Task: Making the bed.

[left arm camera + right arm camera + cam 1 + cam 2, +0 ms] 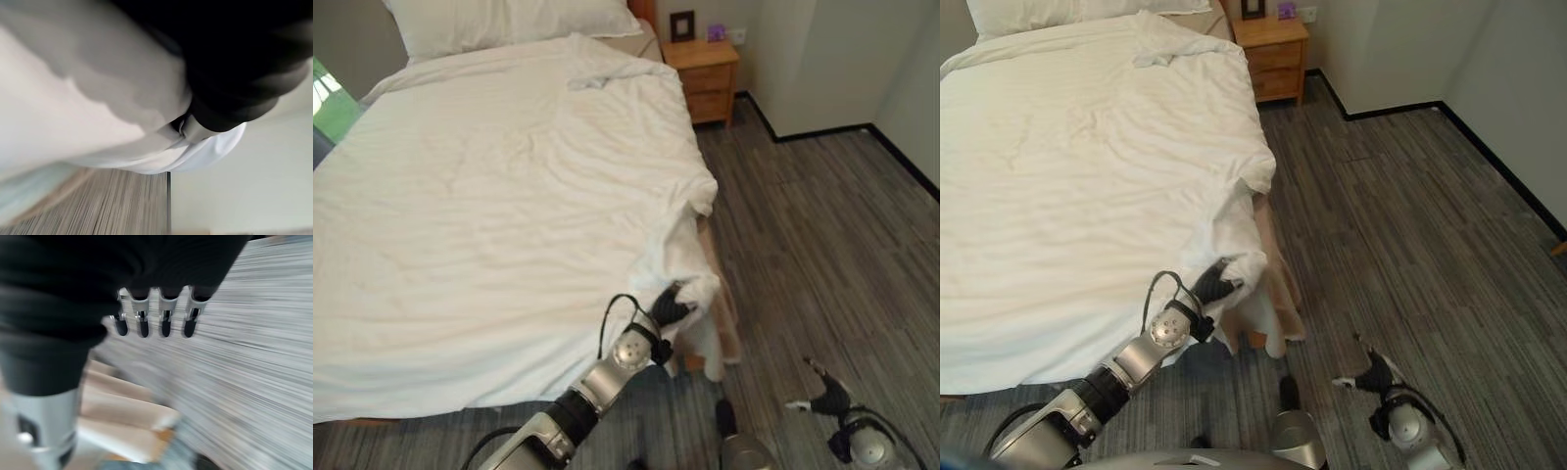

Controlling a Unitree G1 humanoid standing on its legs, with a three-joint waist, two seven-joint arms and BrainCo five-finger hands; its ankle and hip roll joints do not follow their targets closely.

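Observation:
A white duvet (489,196) covers the bed, lightly creased, with a small rumpled fold near the pillows (509,20). At the bed's near right corner the duvet bunches up and hangs over the beige mattress side (732,328). My left hand (671,305) is at that bunched corner (1244,269), its fingers curled into the cloth. In the left wrist view the white cloth (98,117) wraps past the hand's dark cover (234,73). My right hand (827,397) hangs low over the floor to the right of the bed, fingers (143,323) relaxed and holding nothing.
A wooden nightstand (705,69) with a small frame on it stands beside the bed's head, against the far wall. Grey striped carpet (822,225) runs along the bed's right side. A wall corner with black skirting (822,130) juts in at the back right.

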